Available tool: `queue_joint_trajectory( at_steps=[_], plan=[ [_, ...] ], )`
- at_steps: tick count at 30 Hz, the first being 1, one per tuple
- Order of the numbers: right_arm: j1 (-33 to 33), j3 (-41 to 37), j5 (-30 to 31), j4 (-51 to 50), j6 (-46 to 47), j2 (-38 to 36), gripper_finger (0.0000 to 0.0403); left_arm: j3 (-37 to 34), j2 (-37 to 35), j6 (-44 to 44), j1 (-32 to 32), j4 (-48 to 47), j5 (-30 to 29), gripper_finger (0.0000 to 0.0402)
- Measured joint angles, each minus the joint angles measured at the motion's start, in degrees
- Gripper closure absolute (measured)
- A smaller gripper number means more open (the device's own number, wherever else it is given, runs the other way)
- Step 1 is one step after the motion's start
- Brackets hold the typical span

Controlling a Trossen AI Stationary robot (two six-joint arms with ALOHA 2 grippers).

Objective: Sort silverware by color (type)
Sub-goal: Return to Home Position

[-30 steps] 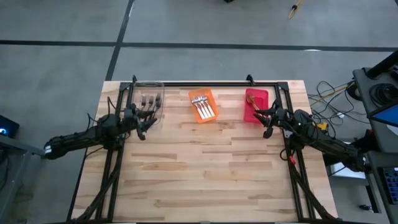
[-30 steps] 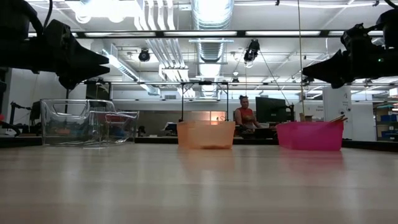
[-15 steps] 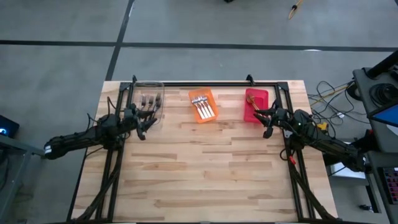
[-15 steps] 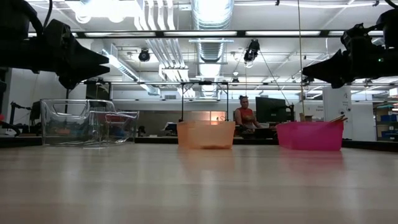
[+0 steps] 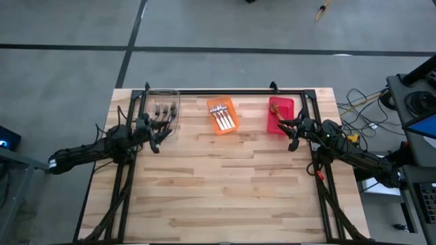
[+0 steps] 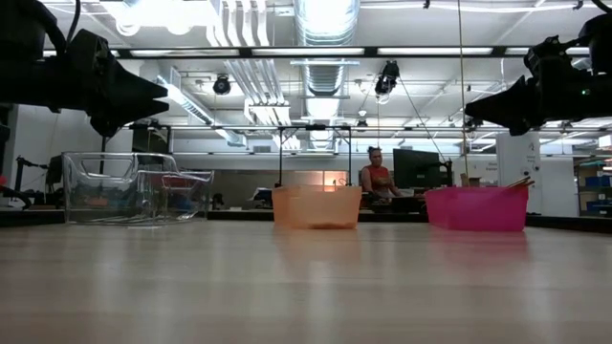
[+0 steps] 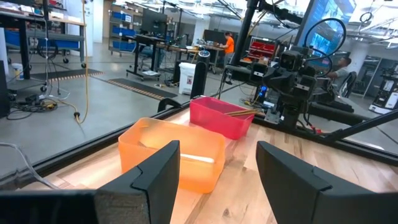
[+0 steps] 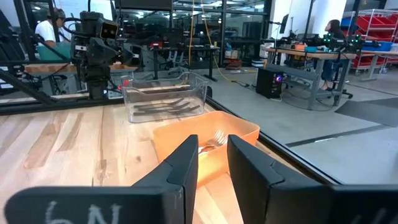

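Note:
Dark metal forks (image 5: 162,109) lie in the clear bin (image 5: 164,96) at the far left. White-handled silver forks (image 5: 223,118) lie in the orange bin (image 5: 223,115). Gold forks (image 7: 239,112) rest slanted in the red bin (image 5: 278,114), their ends over its rim. My left gripper (image 5: 158,136) hovers open just near of the clear bin. My right gripper (image 5: 291,133) hovers with its fingers slightly apart at the red bin's near right corner. Both hold nothing.
The three bins stand in a row along the table's far edge, in front of a dark frame rail (image 5: 225,90). The wooden tabletop (image 5: 225,184) stretches from the bins to the near edge. People sit at desks in the room beyond.

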Motion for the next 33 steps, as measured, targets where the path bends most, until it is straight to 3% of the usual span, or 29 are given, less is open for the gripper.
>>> queue_joint_trajectory(
  at_steps=[33],
  plan=[
    [0.00, -0.02, 0.00, 0.00, 0.01, 0.00, 0.0332, 0.02, 0.00, 0.00, 0.00, 0.00, 0.04, 0.0208]
  ],
)
